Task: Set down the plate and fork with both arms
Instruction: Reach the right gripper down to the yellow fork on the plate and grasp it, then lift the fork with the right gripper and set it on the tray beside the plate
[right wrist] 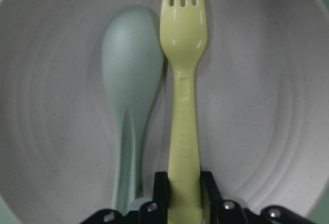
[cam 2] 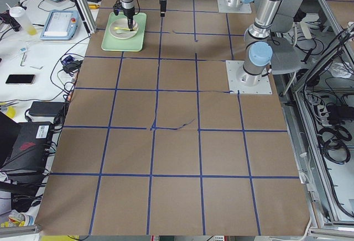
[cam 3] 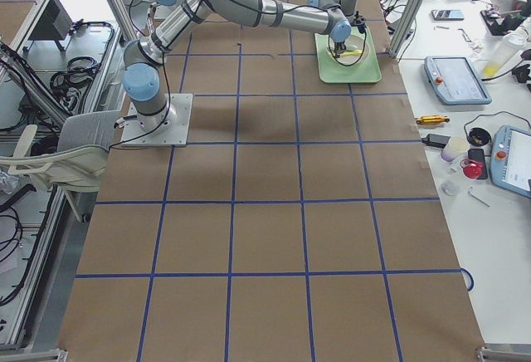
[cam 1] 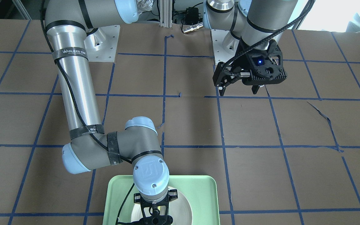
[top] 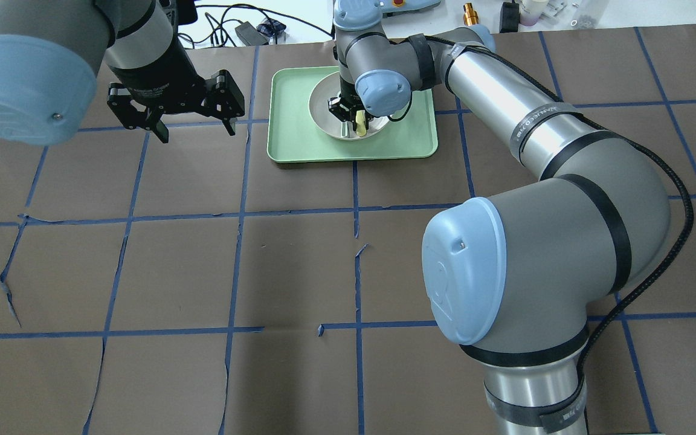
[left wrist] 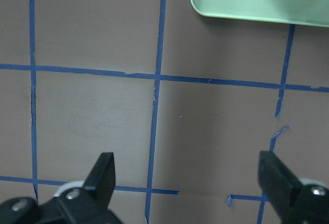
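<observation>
This is a robotics lab. Two silver arms (top: pixel 541 121) stand bolted through steel base plates (cam 2: pixel 235 86) to a wide desk (cam 2: pixel 182 197), which is covered in brown board and marked off in squares with blue tape (cam 2: pixel 155 127). Aluminium framing (cam 2: pixel 77 0) rises at 11 o'clock in the left side view. In the right side view, a white side bench (cam 3: pixel 498 237) at 3 o'clock carries teach pendants (cam 3: pixel 452 80), loose cables and small tools. Cable bundles (cam 2: pixel 332 125) hang beside the desk.

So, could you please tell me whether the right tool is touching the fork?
Touching. In the right wrist view, the right tool has both fingers pressed against the fork handle's sides, with no gap.
</observation>
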